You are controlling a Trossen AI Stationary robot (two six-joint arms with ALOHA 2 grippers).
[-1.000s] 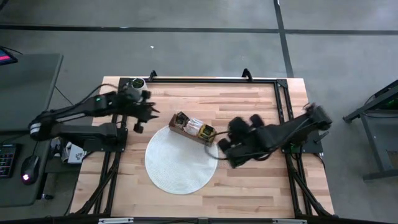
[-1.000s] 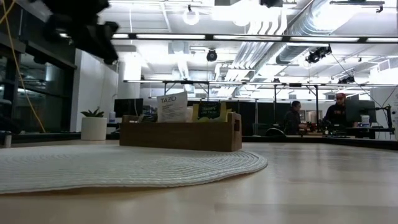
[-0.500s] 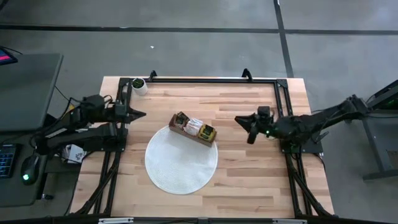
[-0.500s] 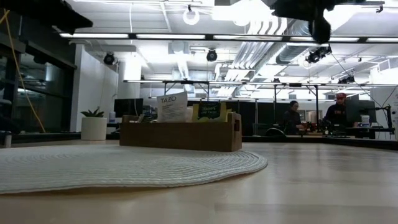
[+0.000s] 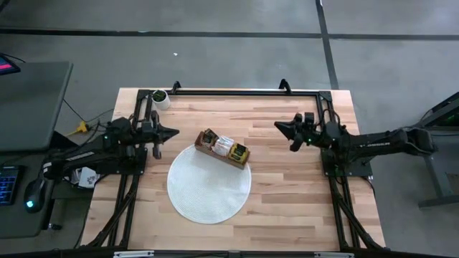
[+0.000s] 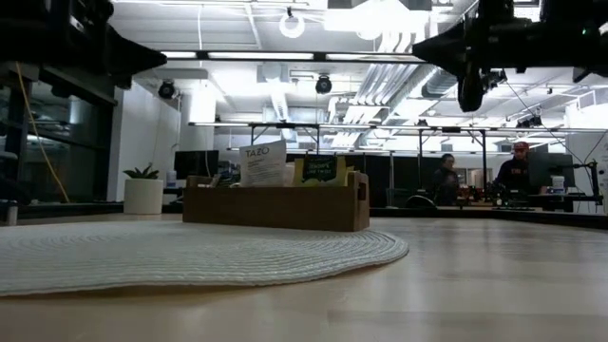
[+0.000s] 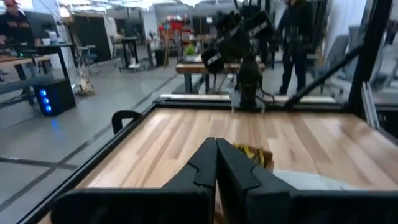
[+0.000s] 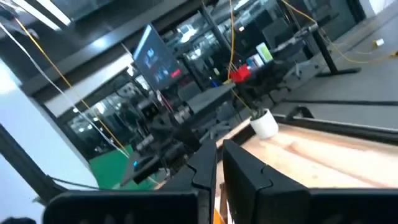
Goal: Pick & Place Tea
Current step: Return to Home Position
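Small flat tea packets (image 5: pixel 228 147) stand upright on edge inside brown wooden three-compartment tray (image 6: pixel 275 211). Tray sits on light wooden counter (image 5: pixel 287 193) at far rim of round white woven mat (image 5: pixel 208 190). Tray's long axis runs diagonally across counter in high view. Low view: white packet (image 6: pixel 263 163) reads "TAZO", face toward camera. Green-yellow packet (image 6: pixel 321 171) just beside it, print too small to read. Left gripper (image 5: pixel 172 132) raised over counter's left side, tip aimed at tray, well apart; jaws pressed together, nothing held. Right gripper (image 5: pixel 278 126) raised over right side, aimed at tray, well apart; jaws closed to thin slit, empty.
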